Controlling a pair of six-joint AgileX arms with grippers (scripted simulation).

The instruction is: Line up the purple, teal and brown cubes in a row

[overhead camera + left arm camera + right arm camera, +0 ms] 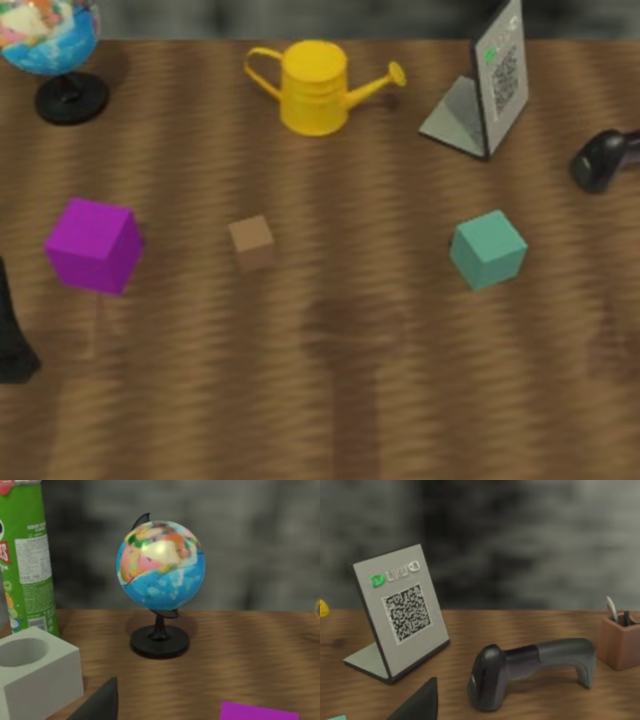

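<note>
Nearest the camera in the top view: bare wooden table (pixel 330 400), with only a dark part of the left arm (pixel 12 340) at the left edge. Left gripper itself not visible from above; the left wrist view shows one dark fingertip (pixel 100 702) at the frame edge, so whether the pincer is spread or pressed together cannot be told. Right arm outside the top view; the right wrist view likewise shows a single dark fingertip (pixel 420 702), state cannot be told.

Middle band of the table, left to right:
- purple cube (pixel 93 245), largest, near the left edge, turned slightly askew. A corner of it also appears in the left wrist view (pixel 257 712).
- brown cube (pixel 251 237), smallest, left of centre, well apart from the purple one.
- teal cube (pixel 487 249), mid-sized, on the right, well apart from the brown one, also askew.
All three rest on the table, none touching, none held.

Far band, left to right: globe (pixel 50 40) on a black stand at the far left corner; yellow watering can (pixel 315 87), spout pointing right; grey QR-code sign stand (pixel 495 80); black barcode scanner (pixel 603 158) at the right edge.

Left wrist view only: white block (pixel 37 670) with a round recess and a green canister (pixel 27 555), both beside the globe. Right wrist view only: brown pen holder (pixel 620 640) just past the scanner.
</note>
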